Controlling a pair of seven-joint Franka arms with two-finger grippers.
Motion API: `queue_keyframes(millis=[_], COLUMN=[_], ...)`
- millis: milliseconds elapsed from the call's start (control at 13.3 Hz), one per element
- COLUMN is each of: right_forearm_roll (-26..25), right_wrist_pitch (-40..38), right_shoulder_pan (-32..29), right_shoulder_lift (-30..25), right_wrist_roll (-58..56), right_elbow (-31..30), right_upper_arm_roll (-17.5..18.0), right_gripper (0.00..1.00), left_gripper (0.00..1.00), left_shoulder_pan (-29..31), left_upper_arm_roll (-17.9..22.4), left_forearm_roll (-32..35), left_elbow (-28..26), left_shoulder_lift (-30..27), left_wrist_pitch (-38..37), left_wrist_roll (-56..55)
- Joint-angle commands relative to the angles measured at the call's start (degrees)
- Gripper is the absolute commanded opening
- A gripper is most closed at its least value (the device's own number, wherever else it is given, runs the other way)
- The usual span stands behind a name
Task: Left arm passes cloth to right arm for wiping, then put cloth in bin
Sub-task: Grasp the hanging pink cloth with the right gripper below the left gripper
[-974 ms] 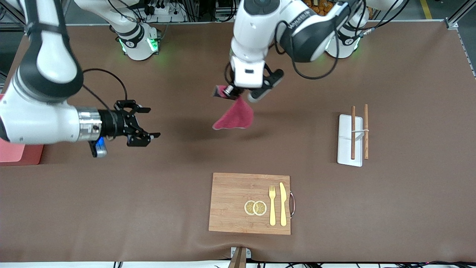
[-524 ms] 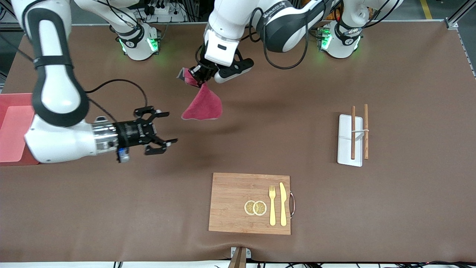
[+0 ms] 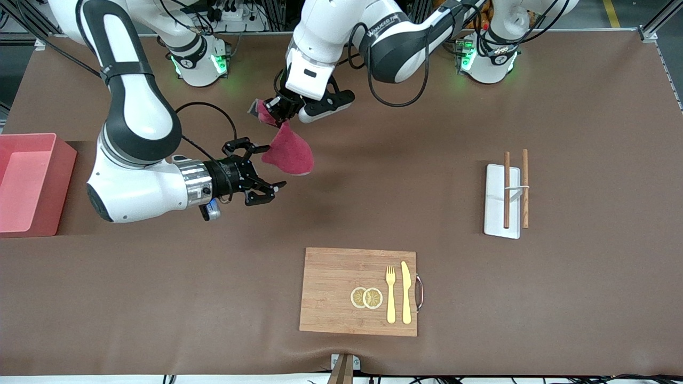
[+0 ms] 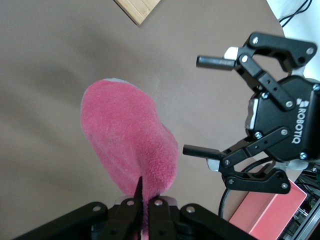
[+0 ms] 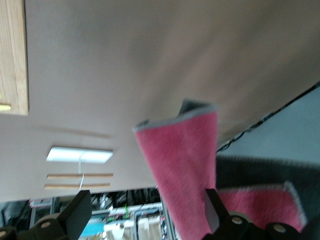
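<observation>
Cloth point(image 3: 288, 153) hangs in the air over the bare brown bench point(image 3: 373, 202), pinched at its top corner by the left gripper point(image 3: 278, 109), whose jaws are closed tight on the fabric. In the left wrist view the cloth point(image 4: 131, 140) droops away from those closed jaws in a soft fold.

Just beside the hanging cloth, the right gripper point(image 3: 264, 175) has its jaws spread wide. One finger reaches up to the cloth's edge, and whether it touches I cannot tell; the jaws have hold of nothing. The same gripper point(image 4: 212, 105) shows in the left wrist view, wide open next to the cloth. In the right wrist view the cloth point(image 5: 182, 165) hangs close in front of the open jaws.

The left arm point(image 3: 373, 37) reaches in from its base toward the middle of the bench, and the right arm point(image 3: 139, 133) holds its gripper high over the bench.

The bin point(image 3: 64, 176) stands at the right arm's end of the bench. A cutting board point(image 3: 331, 290) lies nearest the front camera with a fork point(image 3: 391, 296), a knife point(image 3: 406, 293) and two lemon slices point(image 3: 366, 298) on it. A white rack point(image 3: 499, 218) with two brown sticks point(image 3: 507, 189) sits toward the left arm's end.
</observation>
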Motion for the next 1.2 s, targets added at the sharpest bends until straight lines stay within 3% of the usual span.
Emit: queue_keyframes(millis=[0, 150, 375, 449, 524, 599, 1049, 1124], right_forearm_roll=[-2.0, -2.2, -2.2, -2.3, -2.3, -2.3, -4.3, -4.4], right_wrist_pitch=[-5.1, -4.9, -4.6, -4.5, -3.8, -3.9, -4.2, -4.2], right_shoulder_pan=[-2.5, 1.1, 3.8, 4.9, 5.2, 4.9, 3.8, 3.7], right_shoulder_lift=[-0.7, -1.6, -1.8, -1.8, -1.8, -1.6, -1.4, -1.4], right_wrist_roll=[-4.2, -3.3, -3.2, -3.3, -3.3, -3.4, -6.0, -6.1], right_elbow=[0.2, 0.1, -0.1, -0.1, -0.2, -0.2, 0.0, 0.2], right_upper_arm_roll=[0.0, 0.1, 0.1, 0.1, 0.1, 0.1, -0.2, -0.2], right_gripper=[1.00, 1.00, 0.73, 0.60, 0.23, 0.00, 0.00, 0.00], left_gripper=[0.00, 0.00, 0.00, 0.00, 0.00, 0.00, 0.00, 0.16], left_shoulder_pan=[-0.1, -0.1, -0.1, -0.1, -0.1, -0.1, 0.0, 0.2], left_upper_arm_roll=[0.1, 0.1, 0.1, 0.1, 0.1, 0.1, 0.1, 0.1], left_forearm_roll=[1.0, 1.0, 1.0, 1.0, 1.0, 1.0, 0.8, 0.6], left_elbow=[0.5, 0.5, 0.5, 0.5, 0.5, 0.5, 0.6, 0.7], left_shoulder_lift=[0.2, 0.1, 0.1, 0.1, 0.1, 0.1, 0.1, -0.1], left_wrist_pitch=[0.5, 0.5, 0.5, 0.5, 0.5, 0.5, 0.5, 0.5], left_wrist_roll=[0.4, 0.2, 0.1, 0.0, -0.1, -0.2, -0.7, -1.5])
